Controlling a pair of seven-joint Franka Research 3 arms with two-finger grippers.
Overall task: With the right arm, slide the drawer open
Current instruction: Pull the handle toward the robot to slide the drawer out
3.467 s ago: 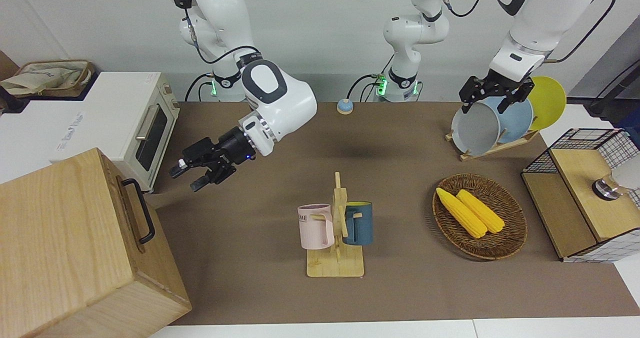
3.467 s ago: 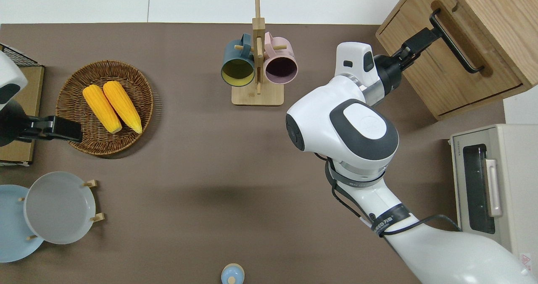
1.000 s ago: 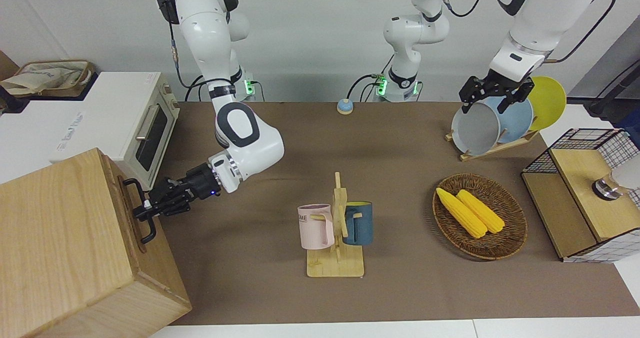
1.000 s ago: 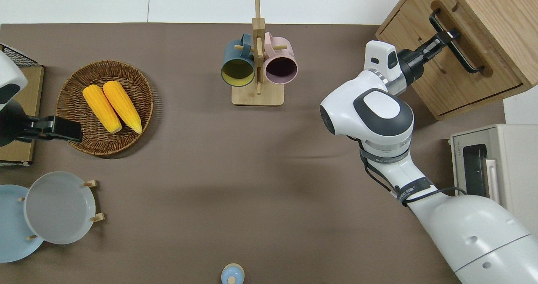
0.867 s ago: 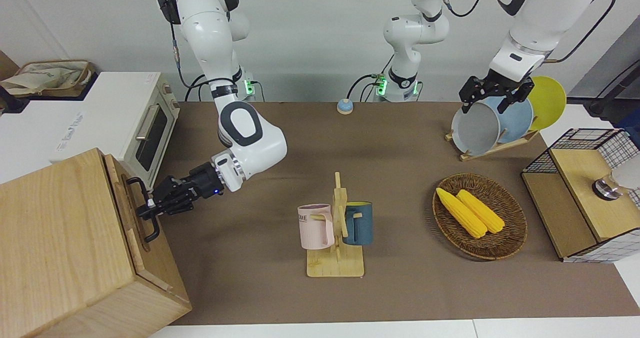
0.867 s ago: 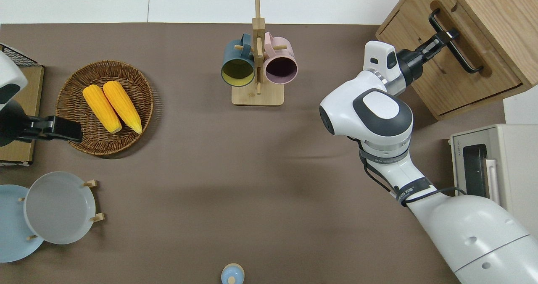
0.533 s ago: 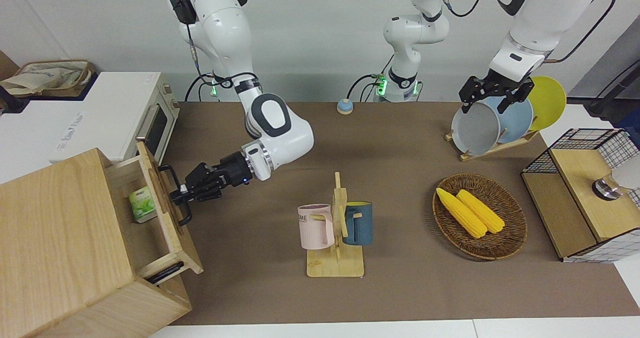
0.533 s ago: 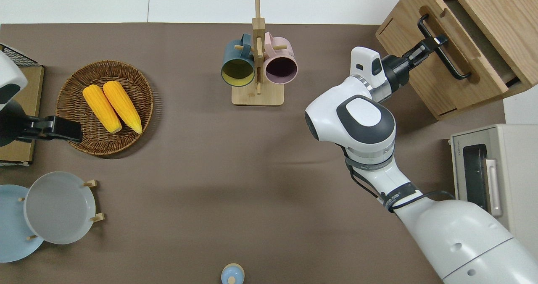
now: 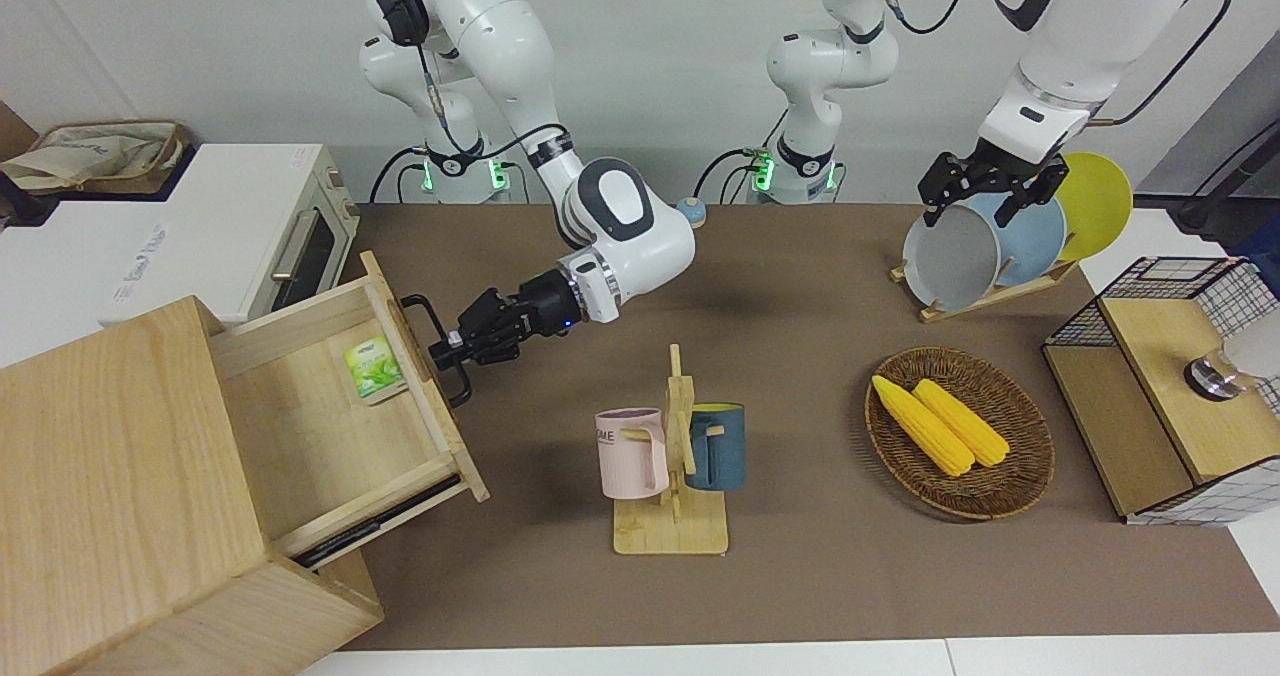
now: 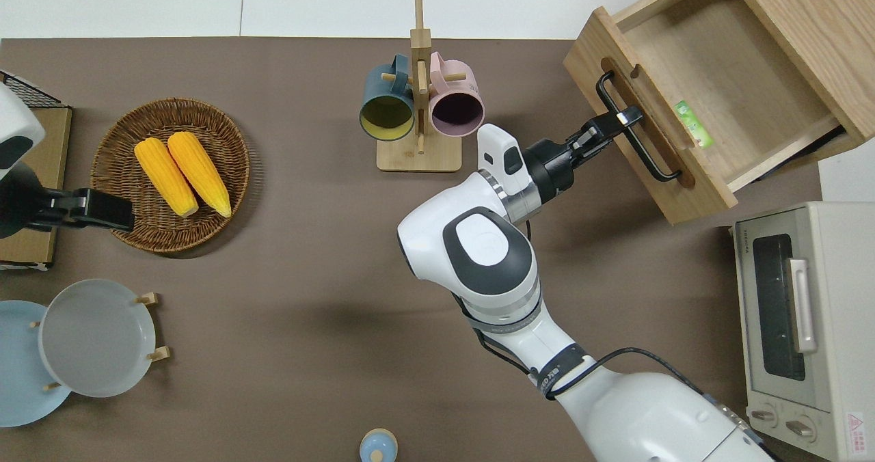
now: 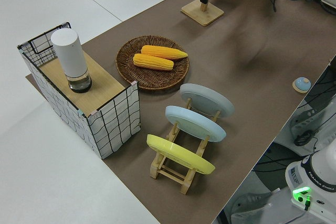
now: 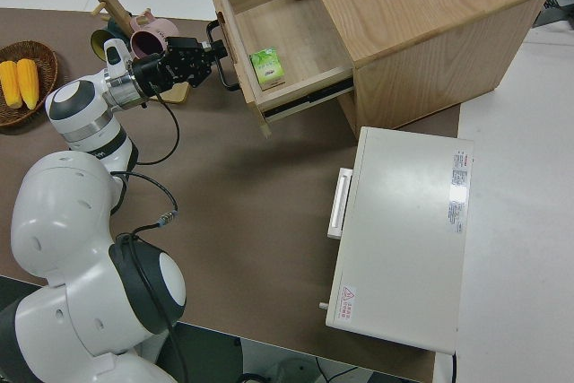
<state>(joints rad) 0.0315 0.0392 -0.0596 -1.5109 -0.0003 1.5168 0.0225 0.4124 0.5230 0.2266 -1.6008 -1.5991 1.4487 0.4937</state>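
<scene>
The light-wood drawer [image 9: 320,436] stands pulled far out of the big pale wooden cabinet [image 9: 110,466]; it also shows in the overhead view [image 10: 718,59] and the right side view [image 12: 287,24]. Its black loop handle [image 9: 452,381] sits on the front panel. My right gripper [image 9: 445,348] is shut on the middle of the handle [image 10: 649,158], seen from above [image 10: 618,119] and from the side [image 12: 213,49]. A small green packet [image 9: 373,371] lies in the drawer against the front panel. My left arm [image 9: 985,191] is parked.
A wooden mug rack [image 9: 670,456] with a pink and a blue mug stands close to my right arm's wrist. A white toaster oven [image 9: 270,246] stands beside the cabinet, nearer to the robots. A basket of corn [image 9: 960,431], a plate rack [image 9: 985,246] and a wire-mesh cabinet [image 9: 1160,386] are toward the left arm's end.
My right gripper closed on the handle and drew it toward the table's middle. The drawer went from shut to wide open, and the green packet came into view.
</scene>
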